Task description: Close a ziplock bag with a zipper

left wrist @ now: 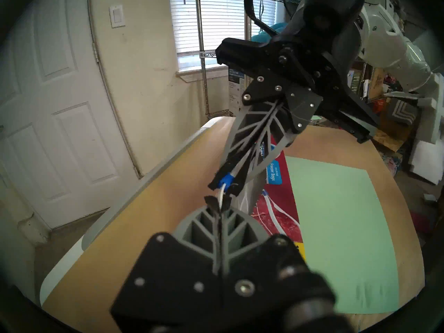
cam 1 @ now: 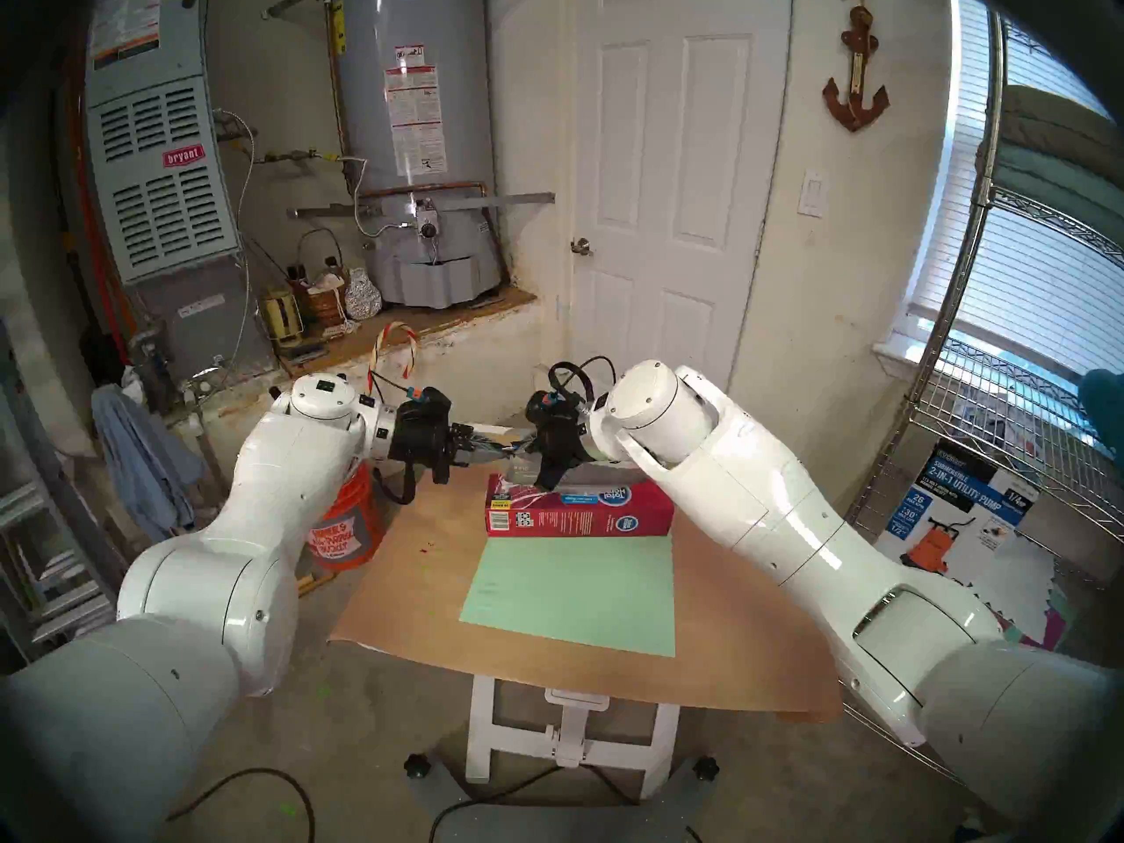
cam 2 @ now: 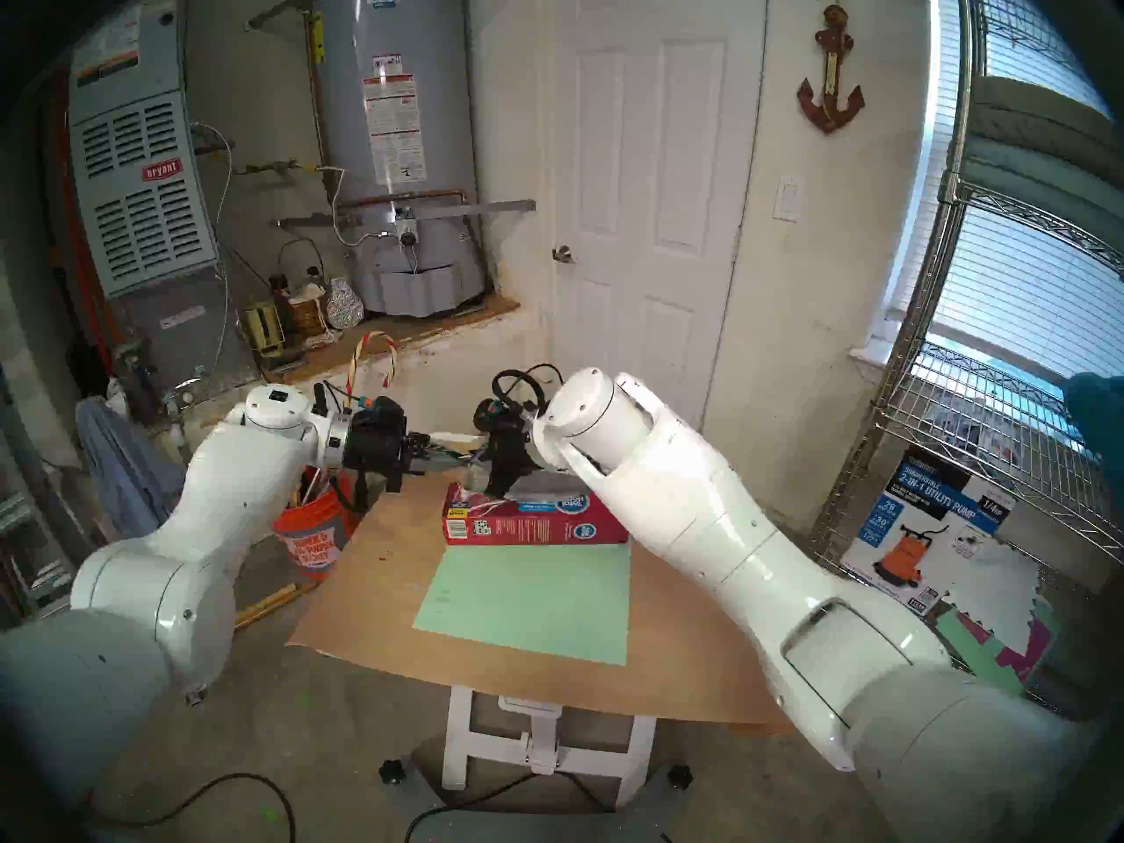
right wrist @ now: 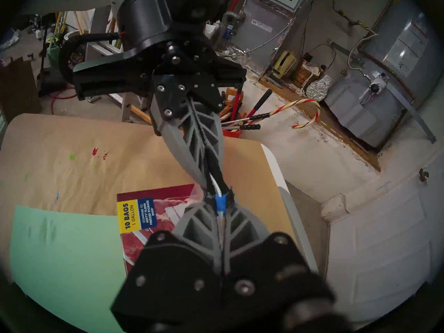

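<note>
Both arms met above the far edge of the paper-covered table (cam 1: 730,641), the ziplock bag (left wrist: 249,195) held in the air between them over the red freezer-bag box (cam 1: 584,510). The left gripper (left wrist: 217,202) was pinched shut on the white track strip (left wrist: 222,192) at the bag's end, apparently to anchor the strip and keep it taut. The right gripper (right wrist: 222,198) had its fingertips closed around the zipper (right wrist: 220,202), the small blue slider, which sat just beside the left fingertips in both wrist views. This arrangement suited a two-handed closure: one hand fixed the track while the other gripped the slider. With the slider at the anchored end, the seal was judged either just begun or just finished; the frames did not show which, because the rest of the track was hidden between the right fingers. The clear bag body hung below, its film draped onto the box. The green sheet (cam 1: 572,586) lay bare on the near side of the table.
</note>
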Controlling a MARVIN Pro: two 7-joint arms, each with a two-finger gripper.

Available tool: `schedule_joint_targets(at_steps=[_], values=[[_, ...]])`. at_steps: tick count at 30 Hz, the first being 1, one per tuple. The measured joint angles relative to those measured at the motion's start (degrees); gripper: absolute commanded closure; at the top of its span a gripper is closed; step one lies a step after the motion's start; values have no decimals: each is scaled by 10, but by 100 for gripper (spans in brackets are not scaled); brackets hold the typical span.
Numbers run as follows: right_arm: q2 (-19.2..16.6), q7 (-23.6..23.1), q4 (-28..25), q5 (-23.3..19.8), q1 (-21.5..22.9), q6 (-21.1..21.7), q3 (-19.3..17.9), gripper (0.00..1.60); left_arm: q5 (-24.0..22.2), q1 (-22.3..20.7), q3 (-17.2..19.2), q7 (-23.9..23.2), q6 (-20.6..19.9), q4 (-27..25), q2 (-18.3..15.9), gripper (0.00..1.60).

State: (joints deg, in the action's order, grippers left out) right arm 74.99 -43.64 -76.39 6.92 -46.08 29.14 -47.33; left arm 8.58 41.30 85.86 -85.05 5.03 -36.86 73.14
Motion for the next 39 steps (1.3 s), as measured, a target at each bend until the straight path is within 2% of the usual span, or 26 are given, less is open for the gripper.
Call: schedule_joint_targets(at_steps=[21,39], values=[[-26,0,-15,20,-10,-39,8,160,-1,6,0,0,-17,-14,0,160],[-46,3,-12,27,-20,-42,-5,160,-24,31,-6,0,-27,-50,-9,160]])
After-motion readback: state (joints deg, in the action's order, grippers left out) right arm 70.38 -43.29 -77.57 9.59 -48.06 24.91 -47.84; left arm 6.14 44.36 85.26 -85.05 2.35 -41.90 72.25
